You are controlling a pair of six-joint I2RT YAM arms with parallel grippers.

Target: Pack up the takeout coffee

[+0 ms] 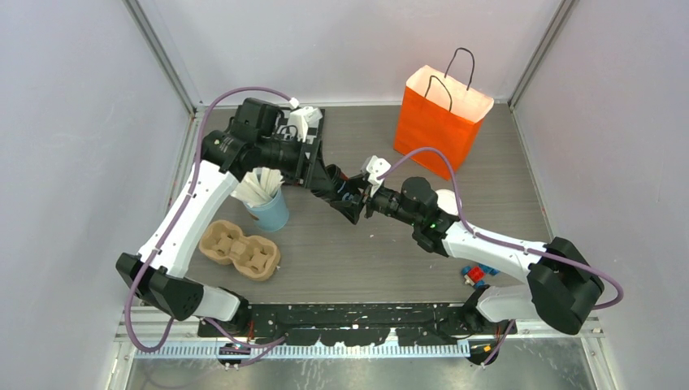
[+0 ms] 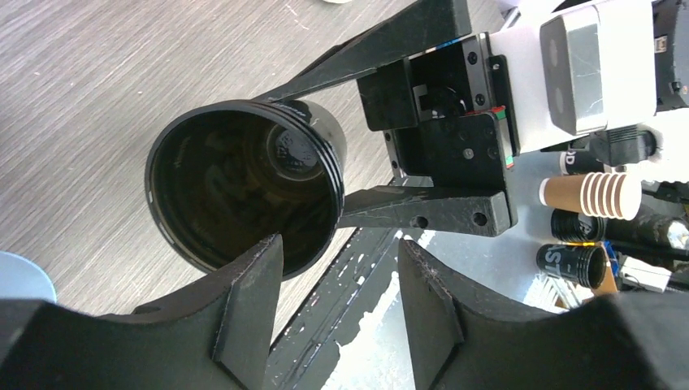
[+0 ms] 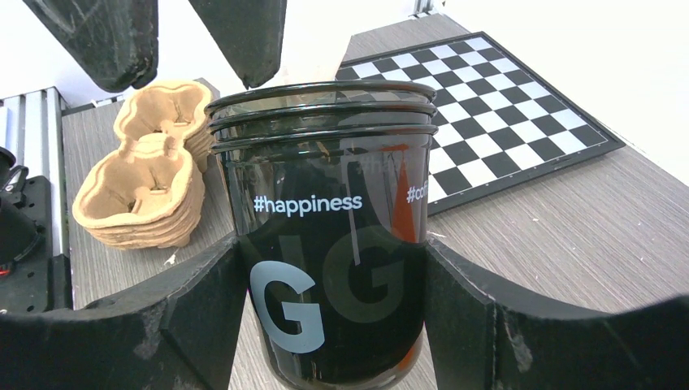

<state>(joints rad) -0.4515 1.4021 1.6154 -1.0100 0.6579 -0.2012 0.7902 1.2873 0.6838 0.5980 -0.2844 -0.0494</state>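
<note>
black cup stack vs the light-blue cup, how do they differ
The black cup stack is held between the fingers of the right gripper; the light-blue cup stands free on the table. The black cup stack is empty; the light-blue cup is stuffed with white sticks. The black cup stack carries pale print; the light-blue cup looks plain. Both are lidless.

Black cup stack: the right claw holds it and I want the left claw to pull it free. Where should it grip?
Probably the stacked rims of the nested cups, from the open mouth end, one finger inside the wall, one outside. The right claw covers the lower sides; that top band and the printed wall below it are bare.
</note>
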